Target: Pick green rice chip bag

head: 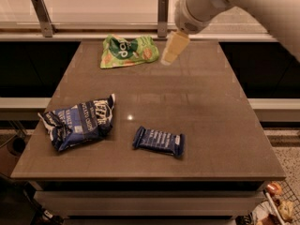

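Gripper (pixel 167 59) hangs over the far edge of the table (pixel 201 107), just right of the green rice chip bag (pixel 127 50). Open or closed: can't tell, it reads as one tan wedge from this angle. Can't tell either whether the tip touches the tabletop, but it doesn't touch the bag's right edge. It holds nothing.

The white arm (pixel 225 1) comes in from the top right and is cut off by the frame, so the upper links are out of view.

The green bag lies flat at far centre-left, logo side up, crumpled, not lifted.

The blue-and-white chip bag (pixel 80 122) sits near left, crumpled, print mostly unreadable. The dark blue bar wrapper (pixel 158 141) is near centre, apart from both bags.

Two metal posts (pixel 162 11) stand behind the table. Clutter at the bottom-right corner (pixel 276 205) is cut off and can't be identified.
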You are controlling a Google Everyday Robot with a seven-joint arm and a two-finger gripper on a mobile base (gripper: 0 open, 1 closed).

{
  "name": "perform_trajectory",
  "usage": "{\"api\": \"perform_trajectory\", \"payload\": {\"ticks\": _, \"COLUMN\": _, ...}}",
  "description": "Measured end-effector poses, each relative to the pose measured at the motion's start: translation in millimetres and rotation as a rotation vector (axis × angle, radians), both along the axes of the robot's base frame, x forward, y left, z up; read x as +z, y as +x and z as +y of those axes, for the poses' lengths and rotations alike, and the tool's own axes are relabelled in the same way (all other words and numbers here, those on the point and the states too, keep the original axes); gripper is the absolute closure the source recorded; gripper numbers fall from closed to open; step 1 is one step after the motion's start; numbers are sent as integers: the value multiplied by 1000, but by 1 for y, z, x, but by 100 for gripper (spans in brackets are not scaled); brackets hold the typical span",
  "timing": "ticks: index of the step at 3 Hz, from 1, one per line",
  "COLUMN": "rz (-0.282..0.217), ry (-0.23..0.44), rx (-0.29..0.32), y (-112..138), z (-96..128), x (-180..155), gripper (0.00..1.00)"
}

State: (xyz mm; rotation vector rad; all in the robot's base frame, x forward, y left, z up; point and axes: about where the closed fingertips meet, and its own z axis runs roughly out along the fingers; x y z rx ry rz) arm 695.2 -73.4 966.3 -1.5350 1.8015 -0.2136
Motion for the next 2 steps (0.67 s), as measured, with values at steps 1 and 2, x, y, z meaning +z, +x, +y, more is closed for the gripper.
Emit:
{"api": "perform_trajectory", "payload": {"ticks": 1, "rz": 16, "ry": 13, "rx": 58, "y": 64, "z": 36, "x": -27, "gripper": 0}}
{"api": "perform_trajectory", "payload": {"ticks": 2, "rz": 30, "ry": 20, "rx": 96, "y": 107, "z": 63, "x": -45, "gripper": 0}}
